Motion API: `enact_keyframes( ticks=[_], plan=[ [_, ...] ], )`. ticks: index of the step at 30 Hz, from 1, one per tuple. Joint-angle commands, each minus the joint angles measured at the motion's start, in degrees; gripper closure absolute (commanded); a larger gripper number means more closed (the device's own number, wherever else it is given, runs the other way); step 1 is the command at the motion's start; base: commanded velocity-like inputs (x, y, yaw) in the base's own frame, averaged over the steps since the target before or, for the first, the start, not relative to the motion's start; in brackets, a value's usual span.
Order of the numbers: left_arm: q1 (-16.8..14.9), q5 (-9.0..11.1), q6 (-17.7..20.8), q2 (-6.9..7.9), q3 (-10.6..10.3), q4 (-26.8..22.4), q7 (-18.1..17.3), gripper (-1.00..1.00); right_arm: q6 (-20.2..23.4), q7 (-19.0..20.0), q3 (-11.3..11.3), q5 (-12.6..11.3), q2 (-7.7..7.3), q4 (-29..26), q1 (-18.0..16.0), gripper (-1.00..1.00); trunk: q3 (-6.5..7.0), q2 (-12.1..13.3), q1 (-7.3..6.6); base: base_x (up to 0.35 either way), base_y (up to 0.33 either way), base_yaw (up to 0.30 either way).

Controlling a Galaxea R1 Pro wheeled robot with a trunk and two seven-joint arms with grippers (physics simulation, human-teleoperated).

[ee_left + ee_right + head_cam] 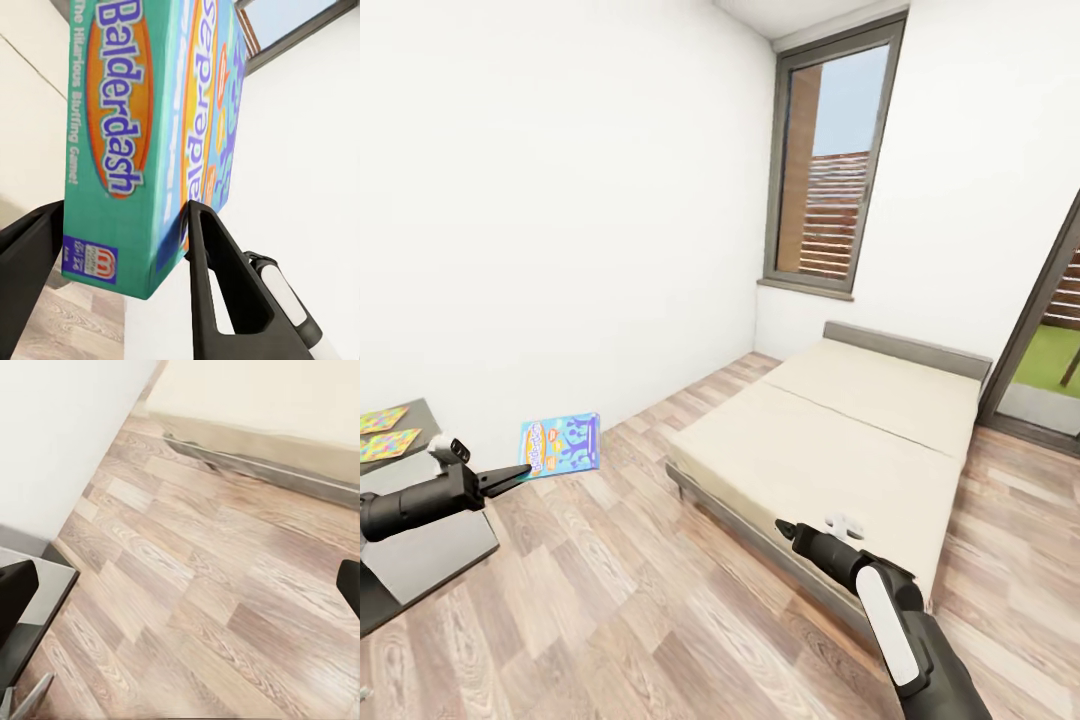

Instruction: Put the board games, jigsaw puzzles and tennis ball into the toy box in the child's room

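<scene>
My left gripper (518,476) is shut on the lower edge of a blue board game (561,445), held upright in the air above the floor. In the left wrist view the black fingers (217,277) clamp the teal and blue "Balderdash" box (142,127). Two jigsaw puzzles (384,432) lie side by side on the table (430,550) at the far left. The bed (860,430) with its cream mattress stands to the right, nothing lying on it. My right gripper (788,530) hangs open over the bed's near edge, its fingers (15,594) spread wide over the floor.
Wood floor runs between the table and the bed. A tall window (830,160) is in the far wall and a glass door (1050,330) at the right. The table's corner (34,600) lies close to my left gripper.
</scene>
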Motion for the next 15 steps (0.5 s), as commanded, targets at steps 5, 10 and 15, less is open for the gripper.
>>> enact_keyframes(
  ticks=[5, 10, 15],
  plan=[
    [-0.1, 0.3, 0.6, 0.01, 0.0, 0.0, -0.1, 1.00, 0.4, 0.1, -0.2, -0.2, 0.06, -0.1, 0.0, -1.00, 0.24, 0.7, -0.41, 0.000, 0.000, 0.287],
    [0.0, 0.2, 0.4, -0.04, 0.0, 0.0, -0.1, 1.00, 0.2, 0.1, -0.2, -0.2, 0.06, -0.1, 0.0, -1.00, 0.24, 0.7, -0.41, 0.000, 0.000, 0.287],
    [0.0, 0.2, 0.4, -0.07, 0.0, 0.0, -0.1, 1.00, -1.3, 0.2, -0.1, -0.2, 0.06, 0.0, 0.0, -1.00, 0.24, 0.7, -0.41, 0.000, 0.000, 0.287]
  ],
)
